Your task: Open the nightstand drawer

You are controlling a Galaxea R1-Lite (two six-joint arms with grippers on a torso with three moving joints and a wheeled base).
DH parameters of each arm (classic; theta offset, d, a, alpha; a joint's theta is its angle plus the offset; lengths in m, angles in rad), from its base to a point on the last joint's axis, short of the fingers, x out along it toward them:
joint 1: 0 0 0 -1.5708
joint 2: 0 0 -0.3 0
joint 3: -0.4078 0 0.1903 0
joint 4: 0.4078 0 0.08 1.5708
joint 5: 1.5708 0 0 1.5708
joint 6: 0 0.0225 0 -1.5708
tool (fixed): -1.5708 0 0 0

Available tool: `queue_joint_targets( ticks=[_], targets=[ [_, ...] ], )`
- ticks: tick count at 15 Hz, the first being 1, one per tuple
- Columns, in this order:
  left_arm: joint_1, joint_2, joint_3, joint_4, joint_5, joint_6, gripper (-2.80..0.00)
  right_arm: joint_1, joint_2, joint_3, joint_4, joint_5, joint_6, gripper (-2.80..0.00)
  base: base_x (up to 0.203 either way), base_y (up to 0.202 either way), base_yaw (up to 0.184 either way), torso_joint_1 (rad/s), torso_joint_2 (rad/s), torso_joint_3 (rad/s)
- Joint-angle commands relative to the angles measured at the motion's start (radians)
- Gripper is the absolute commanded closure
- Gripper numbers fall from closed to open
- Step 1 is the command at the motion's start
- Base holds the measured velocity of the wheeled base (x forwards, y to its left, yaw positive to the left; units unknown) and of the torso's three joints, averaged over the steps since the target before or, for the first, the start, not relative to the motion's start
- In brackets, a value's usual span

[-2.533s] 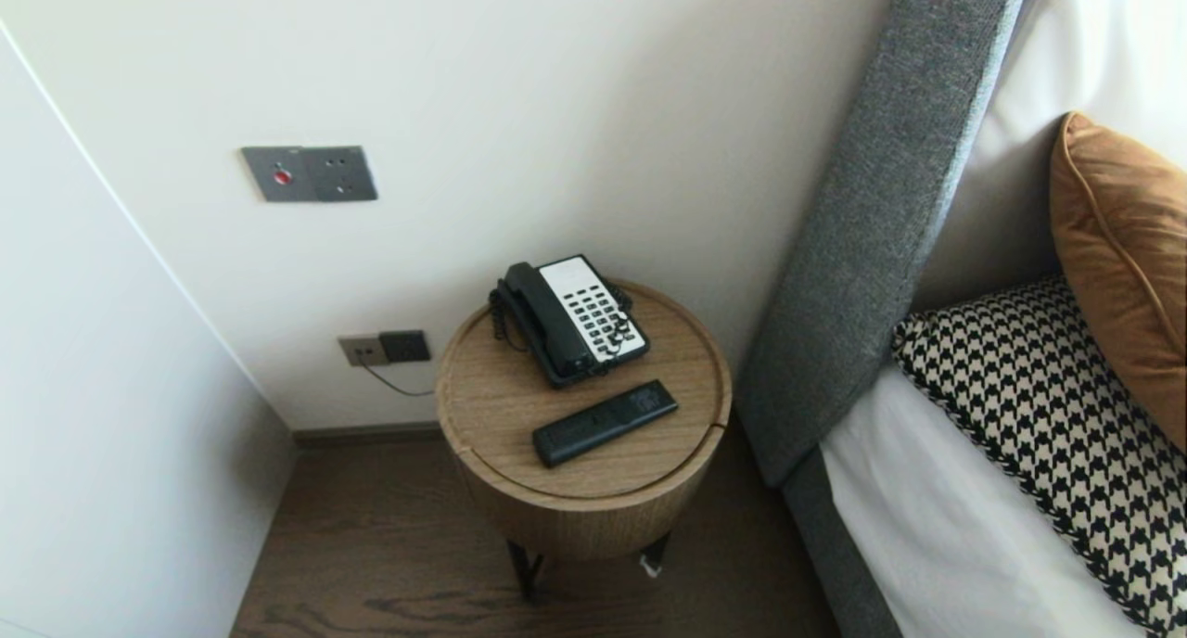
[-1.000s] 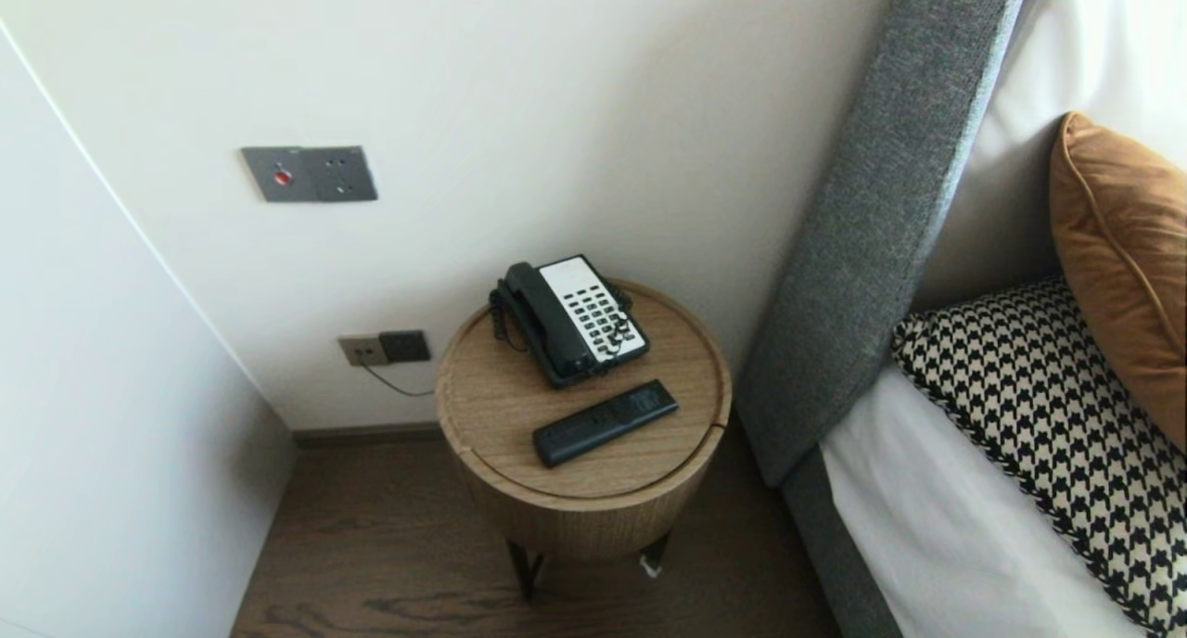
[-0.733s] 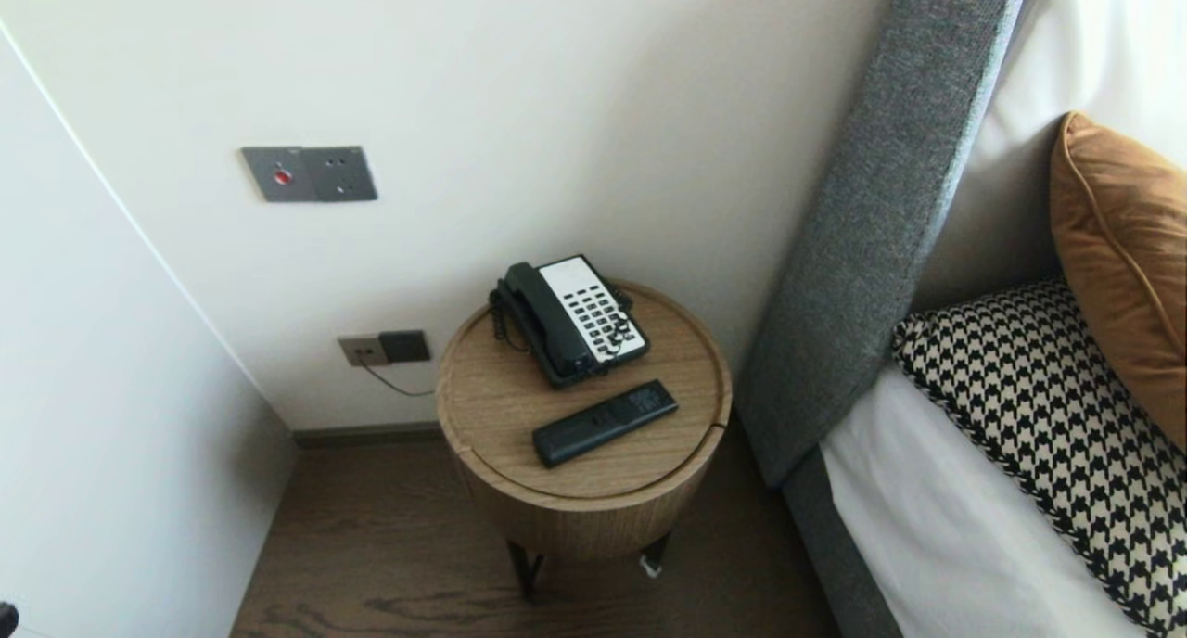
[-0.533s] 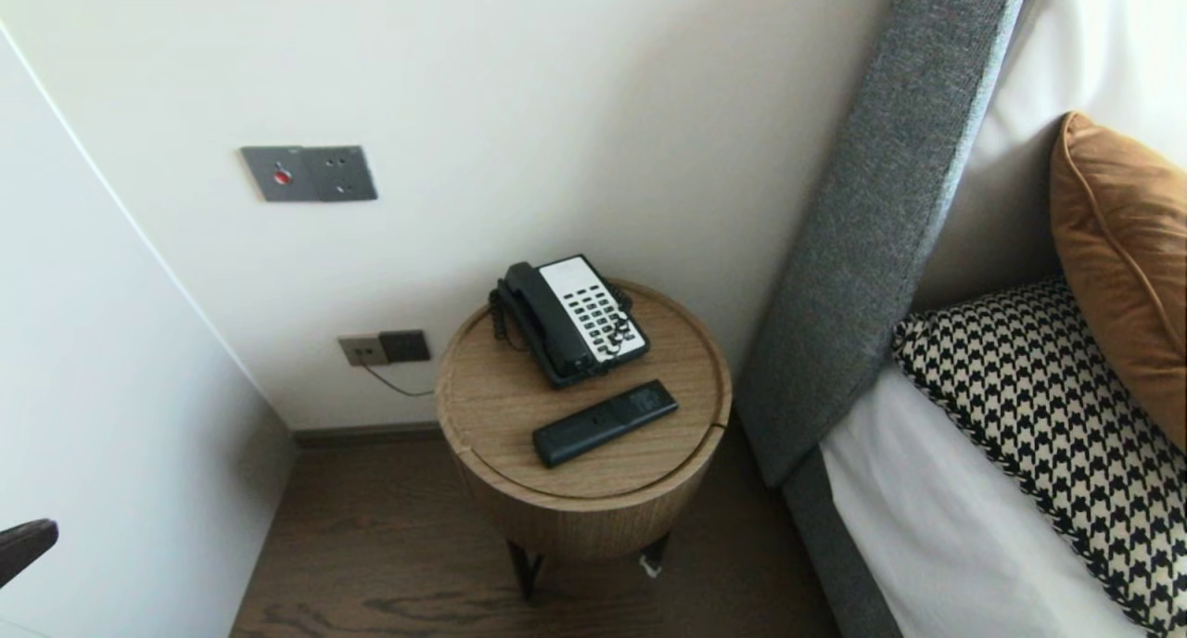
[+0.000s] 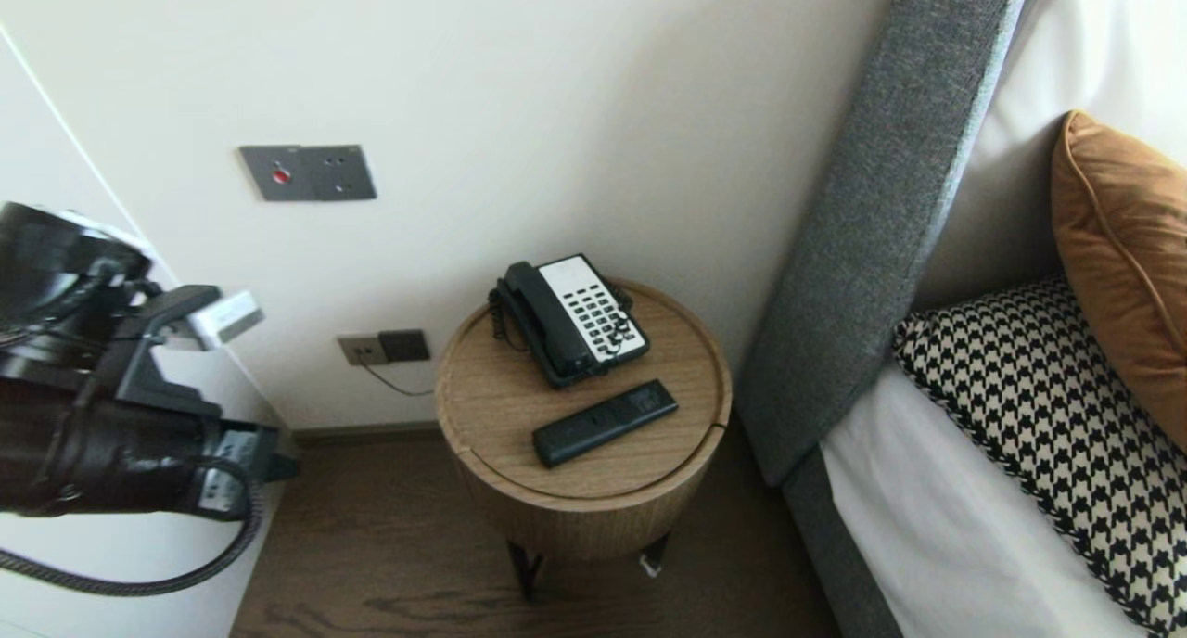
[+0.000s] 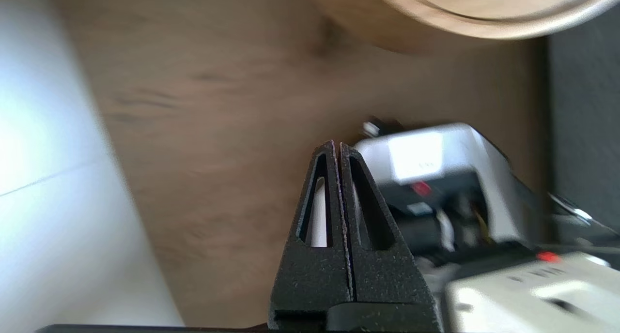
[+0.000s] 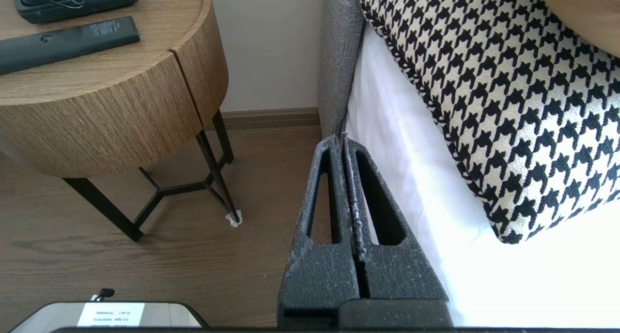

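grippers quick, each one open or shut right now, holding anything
Left gripper: shut, holding nothing, above the floor by the table.
Right gripper: shut, holding nothing, parked beside the bed.

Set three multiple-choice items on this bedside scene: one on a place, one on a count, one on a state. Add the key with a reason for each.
1. Where does the remote lie on the round table?
A. In front of the telephone, nearer the robot
B. Behind the telephone, against the wall
C. Under the handset

2. How many things lie on the table's top?
A. One
B. Two
C. Four

3. How does the left gripper stand?
A. Wide open
B. Shut on the remote
C. Shut, holding nothing

Key: 1 A, since the head view shows the remote on the near side of the telephone. 2 B, since only the telephone and the remote lie there. 3 C, since the left wrist view shows its fingers pressed together with nothing between them.
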Motion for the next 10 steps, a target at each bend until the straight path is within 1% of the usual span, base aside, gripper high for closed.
queue_joint_targets(
  ticks=[1,2,4,7,10],
  targets=[
    [-0.111,0.234,-0.087,0.008,-0.001,-0.052,0.00,0.000,-0.005,0.000,0.000,0.000,0.000,0.00,0.000,0.000,0.000,0.000,0.00,0.000],
    [-0.153,0.299,-0.131,0.005,-0.003,-0.078,0.00,0.000,-0.003,0.000,0.001,0.000,0.000,0.00,0.000,0.000,0.000,0.000,0.00,0.000],
    [-0.214,0.405,-0.226,-0.009,-0.020,-0.112,0.00,0.000,-0.005,0.000,0.000,0.000,0.000,0.00,0.000,0.000,0.000,0.000,0.00,0.000],
    [-0.289,0.545,-0.344,-0.027,-0.038,-0.130,0.00,0.000,-0.005,0.000,-0.001,0.000,0.000,0.00,0.000,0.000,0.000,0.000,0.00,0.000],
    [-0.362,0.644,-0.415,-0.031,-0.031,-0.141,0.00,0.000,-0.005,0.000,0.001,0.000,0.000,0.00,0.000,0.000,0.000,0.000,0.00,0.000]
  ],
)
